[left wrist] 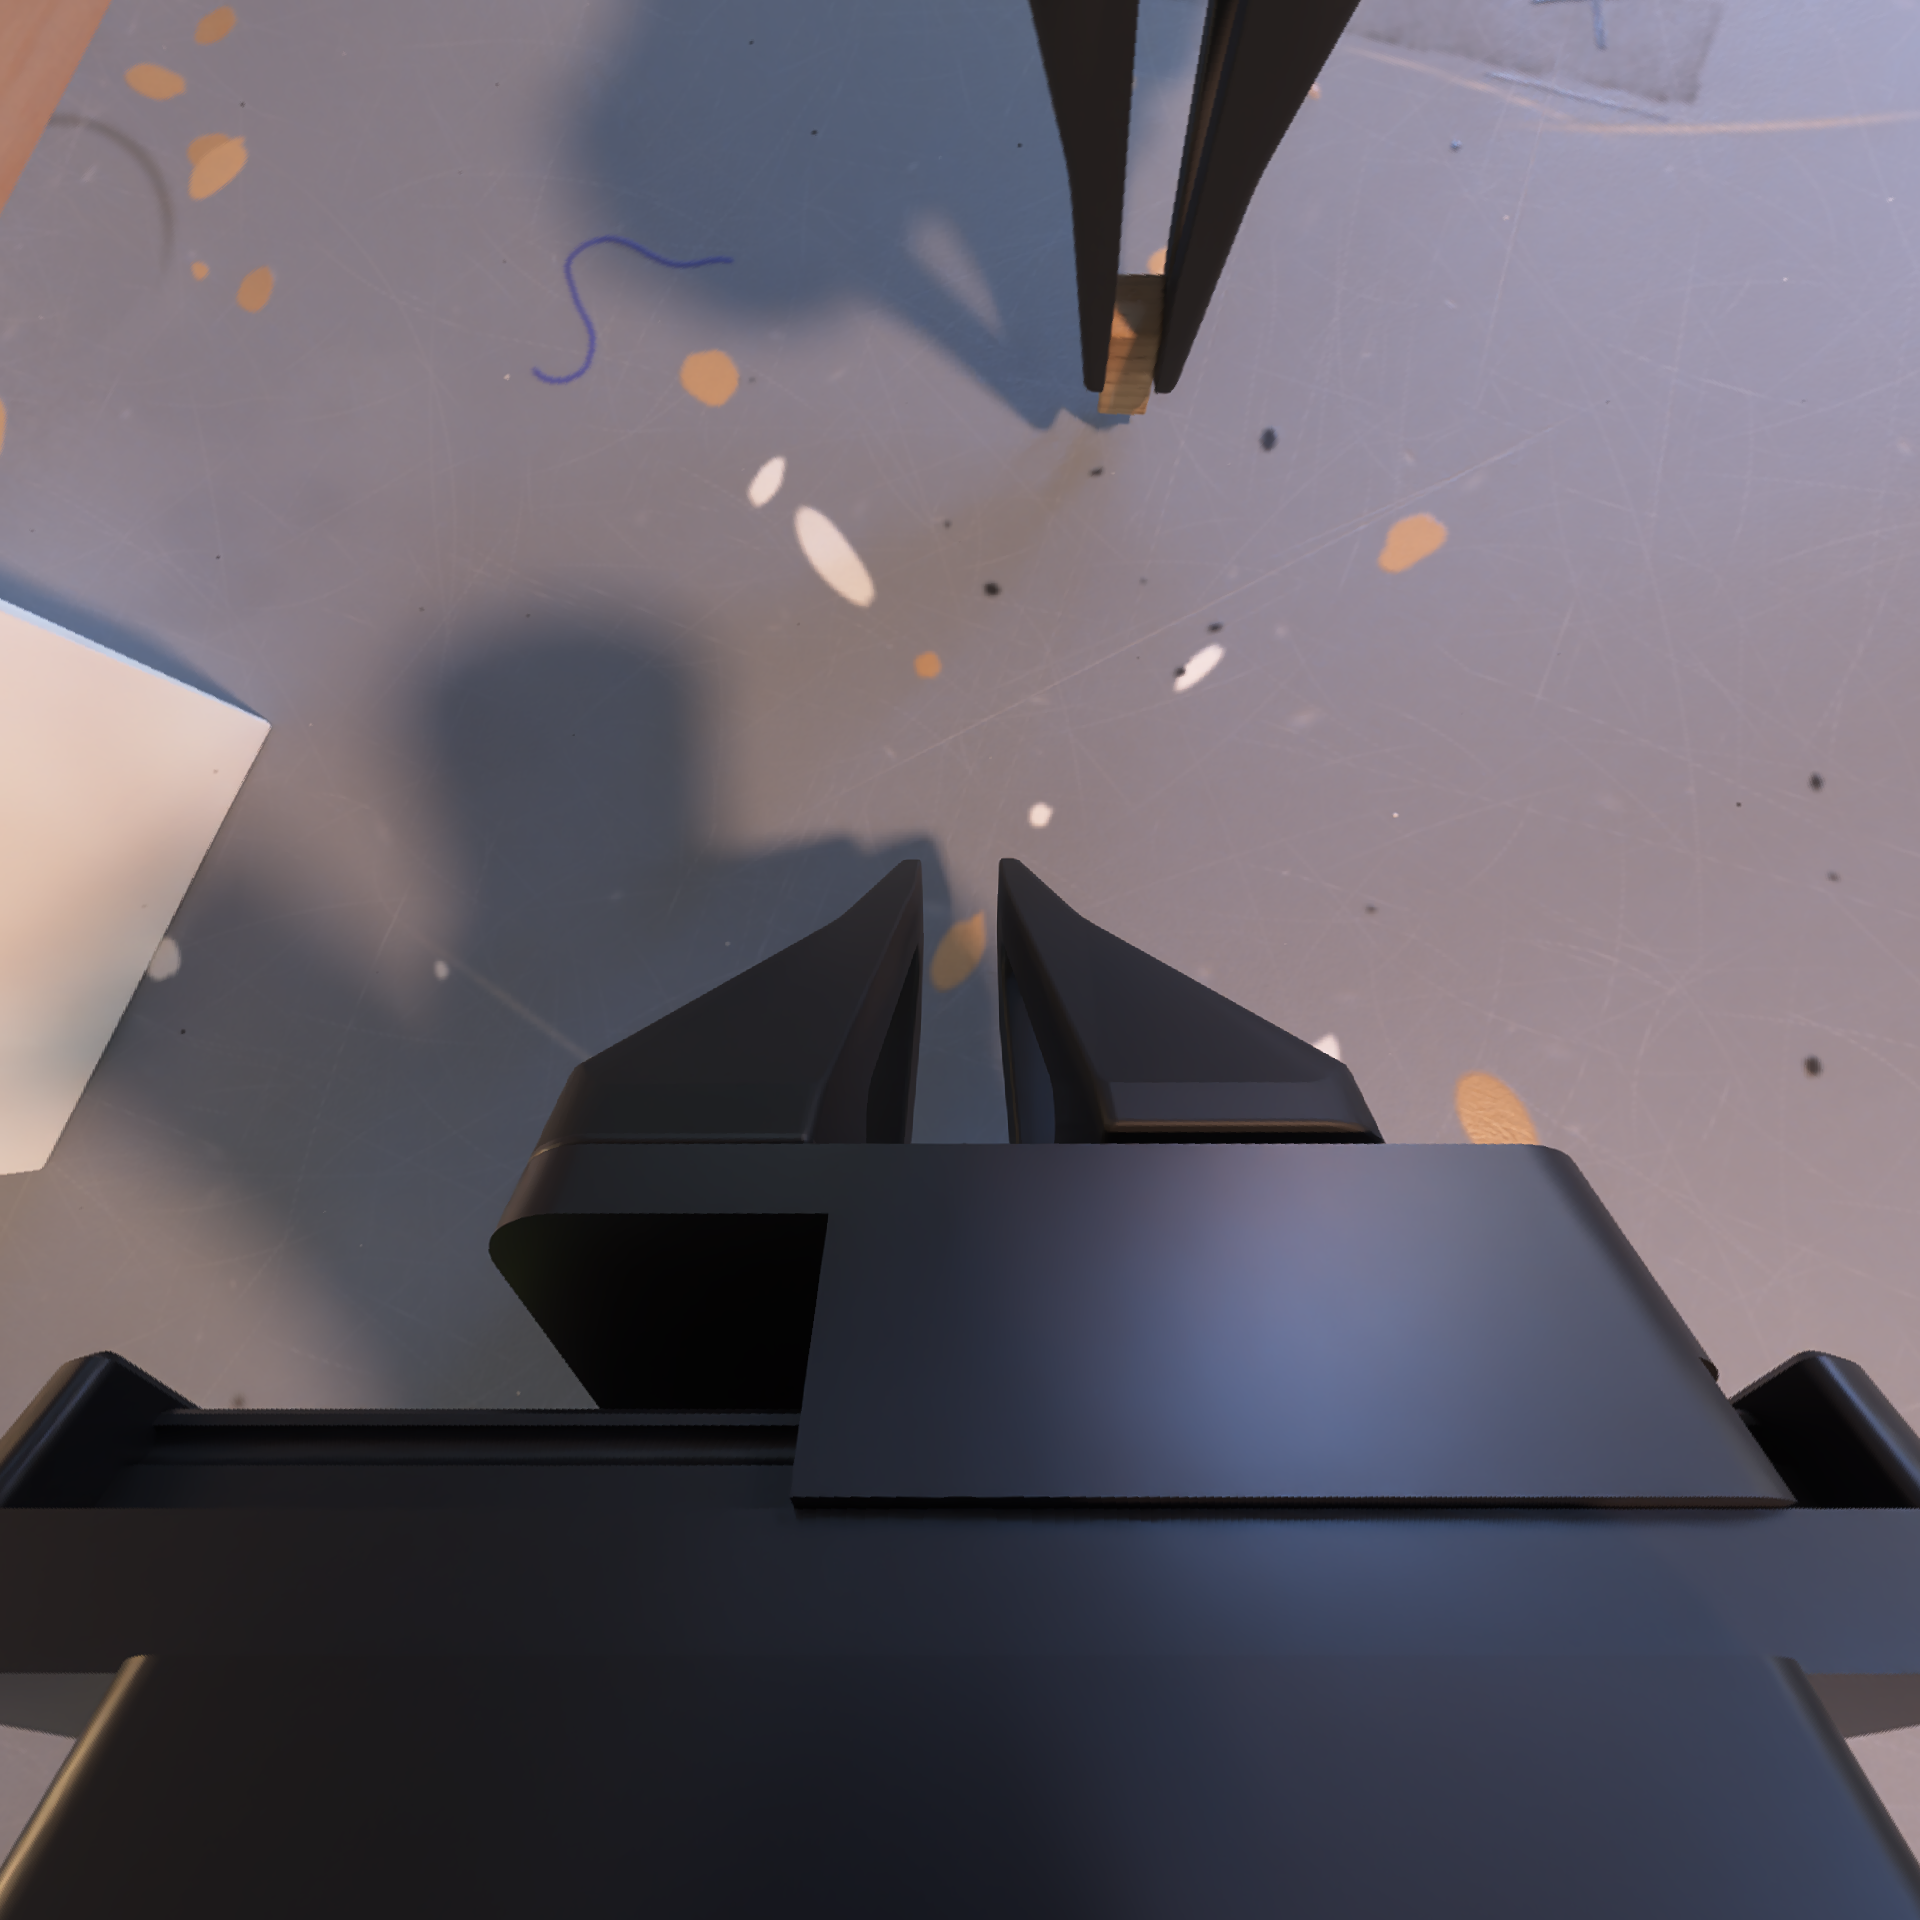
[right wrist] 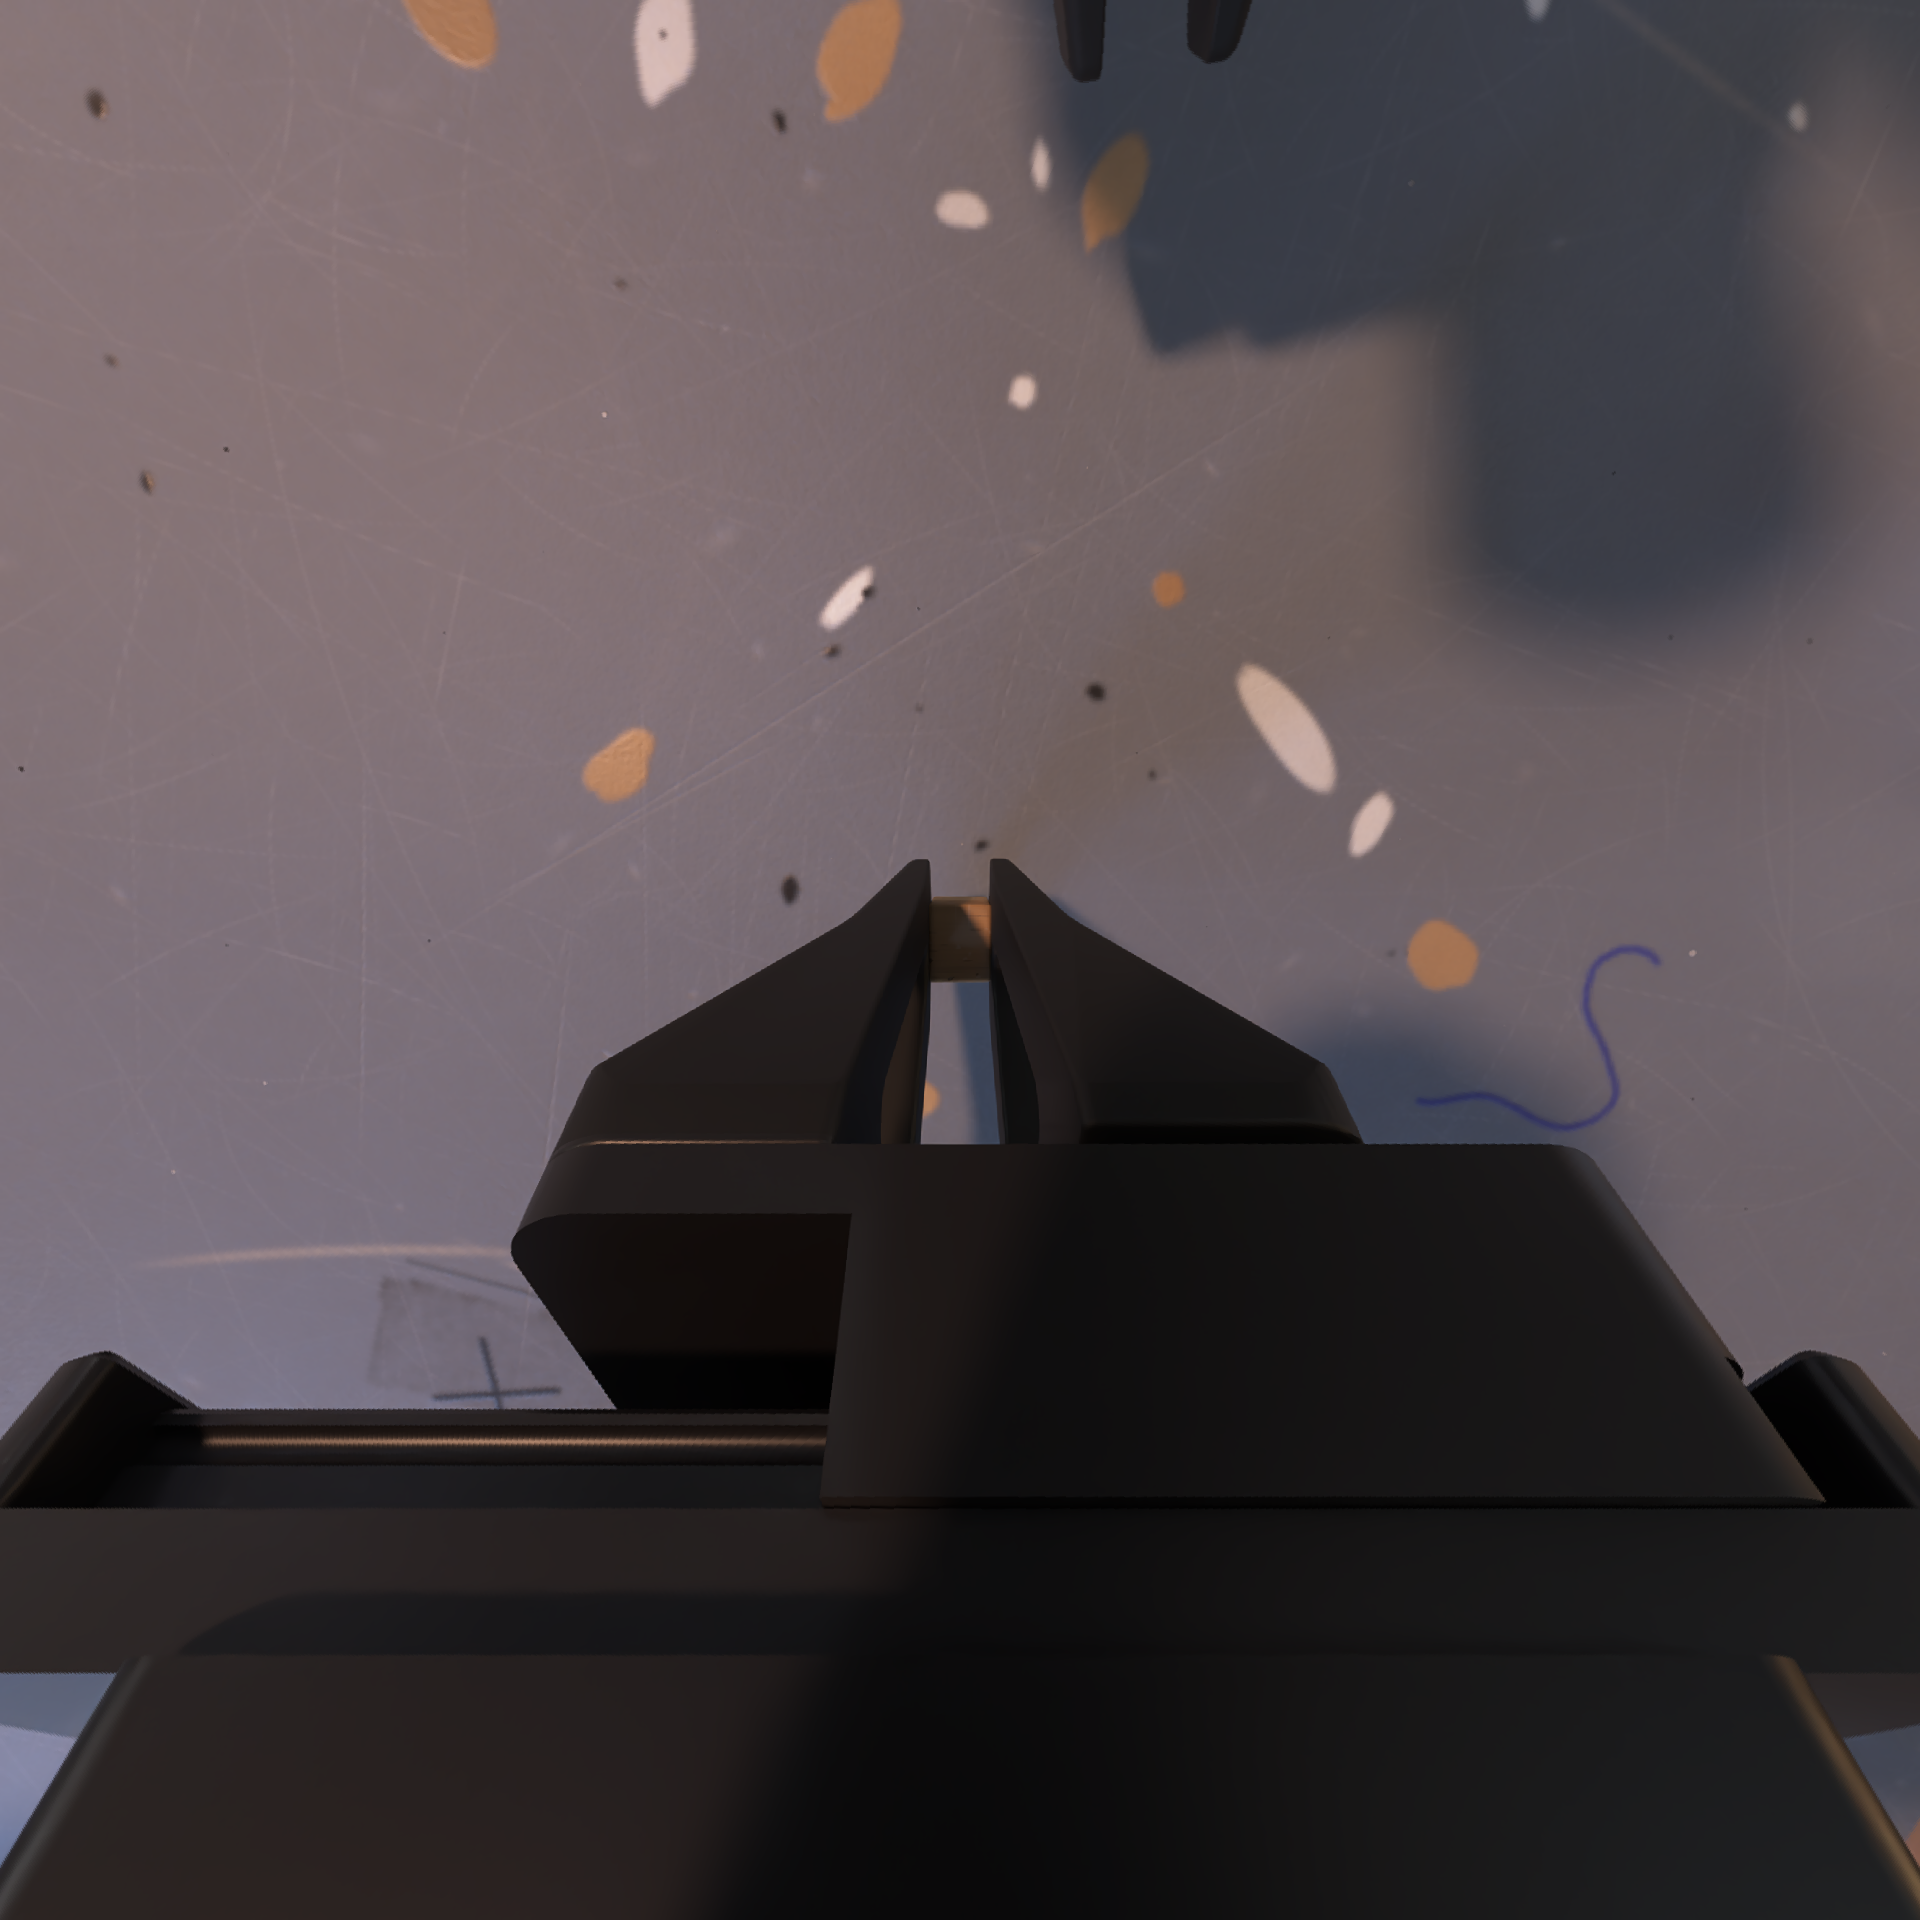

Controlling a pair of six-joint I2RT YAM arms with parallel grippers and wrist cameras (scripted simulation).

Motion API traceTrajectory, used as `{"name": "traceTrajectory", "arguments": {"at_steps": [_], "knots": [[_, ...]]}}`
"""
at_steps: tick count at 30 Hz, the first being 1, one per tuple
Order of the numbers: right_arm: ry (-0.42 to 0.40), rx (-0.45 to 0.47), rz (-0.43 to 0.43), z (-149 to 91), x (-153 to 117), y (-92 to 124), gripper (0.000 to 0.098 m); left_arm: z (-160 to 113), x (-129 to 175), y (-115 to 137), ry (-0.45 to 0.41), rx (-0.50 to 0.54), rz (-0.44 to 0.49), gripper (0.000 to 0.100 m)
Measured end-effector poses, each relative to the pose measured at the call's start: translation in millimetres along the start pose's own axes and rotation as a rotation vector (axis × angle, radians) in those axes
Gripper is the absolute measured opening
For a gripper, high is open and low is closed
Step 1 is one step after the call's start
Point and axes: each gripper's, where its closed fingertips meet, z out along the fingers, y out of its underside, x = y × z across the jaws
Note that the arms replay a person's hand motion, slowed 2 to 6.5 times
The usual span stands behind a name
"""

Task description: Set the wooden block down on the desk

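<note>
Wooden block (right wrist: 960, 951) clamped in right tool (right wrist: 960, 883); left tool (left wrist: 958, 883) nearly together, white box (left wrist: 94, 883) beside.

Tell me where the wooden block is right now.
The wooden block is pinched between the right gripper fingertips, low over the speckled grey desk; the left wrist view shows it top centre.

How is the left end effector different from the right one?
The right end effector is pinching the wooden block, while the left end effector holds nothing. The right one's tips sit close to the desk; the left one's gap shows only desk. Both are black, two-fingered and nearly closed.
</note>
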Motion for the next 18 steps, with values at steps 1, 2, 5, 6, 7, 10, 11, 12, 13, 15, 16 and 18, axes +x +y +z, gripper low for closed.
{"name": "traceTrajectory", "arguments": {"at_steps": [1,2,5,6,7,10,11,12,13,15,16,18], "knots": [[-0.001,0.0,0.0,0,0,0,0.0093,0,1,-1,0.004,-0.001,0.003,0.012],[-0.002,0.0,0.001,0,-1,0,0.0093,0,3,-1,0.008,-0.001,0.005,0.012],[-0.002,0.0,0.001,1,-1,1,0.0093,1,8,-3,0.022,-0.004,0.011,0.011],[-0.002,0.0,0.001,1,-1,1,0.0093,2,10,-3,0.026,-0.005,0.013,0.011],[-0.002,0.0,0.001,1,-1,1,0.0093,2,12,-4,0.03,-0.007,0.015,0.011],[0.0,0.0,0.0,1,-1,1,0.0093,4,16,-6,0.04,-0.01,0.021,0.01],[0.0,0.0,0.0,1,-1,1,0.0093,5,17,-6,0.042,-0.011,0.024,0.01],[0.0,0.0,0.0,1,-1,1,0.0093,5,18,-7,0.043,-0.013,0.026,0.01],[0.0,0.0,0.0,1,-1,1,0.0093,6,19,-7,0.044,-0.014,0.028,0.01],[0.0,0.0,0.0,1,-1,1,0.0093,7,20,-8,0.045,-0.016,0.031,0.01],[0.0,0.0,-0.001,1,-1,1,0.0093,7,21,-9,0.045,-0.017,0.033,0.01],[0.0,0.0,-0.001,1,-1,1,0.0093,8,22,-10,0.047,-0.018,0.031,0.01]]}}
